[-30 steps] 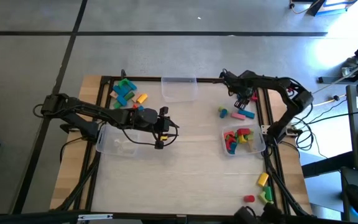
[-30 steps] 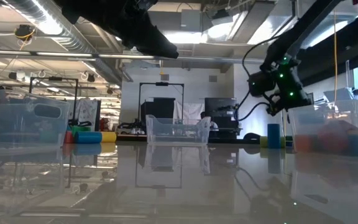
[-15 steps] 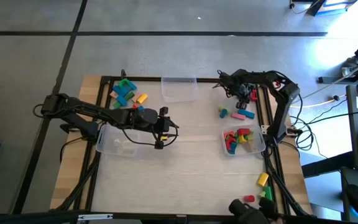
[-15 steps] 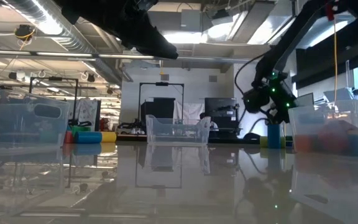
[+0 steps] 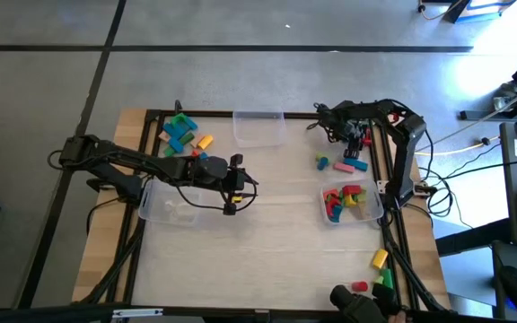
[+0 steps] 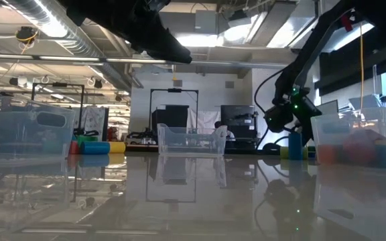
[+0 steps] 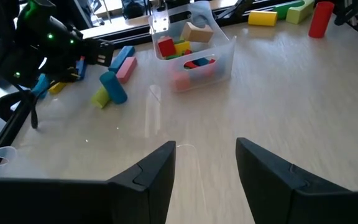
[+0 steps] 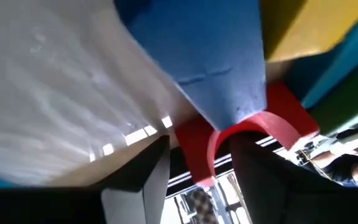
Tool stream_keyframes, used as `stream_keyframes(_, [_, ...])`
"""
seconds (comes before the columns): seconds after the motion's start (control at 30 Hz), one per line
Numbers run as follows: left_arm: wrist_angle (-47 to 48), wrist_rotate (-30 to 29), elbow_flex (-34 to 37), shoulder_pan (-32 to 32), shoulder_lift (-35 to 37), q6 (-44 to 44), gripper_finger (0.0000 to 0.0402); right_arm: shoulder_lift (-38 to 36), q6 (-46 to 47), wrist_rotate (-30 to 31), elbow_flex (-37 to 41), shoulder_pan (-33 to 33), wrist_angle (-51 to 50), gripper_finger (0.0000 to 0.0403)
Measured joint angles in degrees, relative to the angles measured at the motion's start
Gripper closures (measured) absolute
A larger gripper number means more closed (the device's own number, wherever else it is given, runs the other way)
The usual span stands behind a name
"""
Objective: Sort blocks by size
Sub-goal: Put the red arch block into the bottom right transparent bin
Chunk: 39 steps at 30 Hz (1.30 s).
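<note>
Loose blocks lie in a pile at the far left (image 5: pixel 182 133), beside my right gripper at the far right (image 5: pixel 341 164), in a clear bin (image 5: pixel 348 202) and near the near right corner (image 5: pixel 380 260). My right gripper (image 5: pixel 355 136) is open and low over the far-right blocks. In its wrist view its fingers stand either side of a red block (image 8: pixel 229 146), with a blue block (image 8: pixel 197 56) and a yellow one (image 8: pixel 309 25) just beyond. My left gripper (image 7: pixel 207 168) is open and empty above the table's middle (image 5: pixel 234 179). My right gripper has a red block's edge (image 8: pixel 219 155) between its open fingers. The view is too close to tell whether either finger touches it.
An empty clear bin (image 5: pixel 258 127) stands at the far middle and another (image 5: pixel 169 202) under the left arm. A teal cylinder (image 7: pixel 112 87), a blue bar (image 7: pixel 100 98) and a pink bar (image 7: pixel 124 68) lie between my right gripper and the filled bin (image 7: pixel 224 48).
My right gripper has gone down toward the blocks at the far right and a little toward the table's near edge, its arm folding in.
</note>
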<state>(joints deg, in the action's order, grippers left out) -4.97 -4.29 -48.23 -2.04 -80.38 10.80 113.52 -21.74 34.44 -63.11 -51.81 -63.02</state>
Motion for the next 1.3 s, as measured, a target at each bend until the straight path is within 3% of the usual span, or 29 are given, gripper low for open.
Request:
stream_keyframes(0.33, [0.31,0.02,0.00,0.00,0.00,-0.08,0.0237,0.97,-2.17,0.22,-0.02,0.04,-0.46,0.0239])
stream_keyframes(0.73, [0.48,0.02,0.00,0.00,0.00,-0.13,0.0237,1.04,-4.30,2.88,0.00,-0.26,0.04,0.0341])
stream_keyframes(1.07, [-0.16,0.02,0.00,0.00,0.00,0.13,0.0237,0.92,-4.01,3.61,-0.21,0.56,-1.30,0.0341])
stream_keyframes(1.3, [-0.50,0.02,0.00,0.00,0.00,0.20,0.0238,-3.13,-2.89,2.38,-1.87,2.24,-2.59,0.0343])
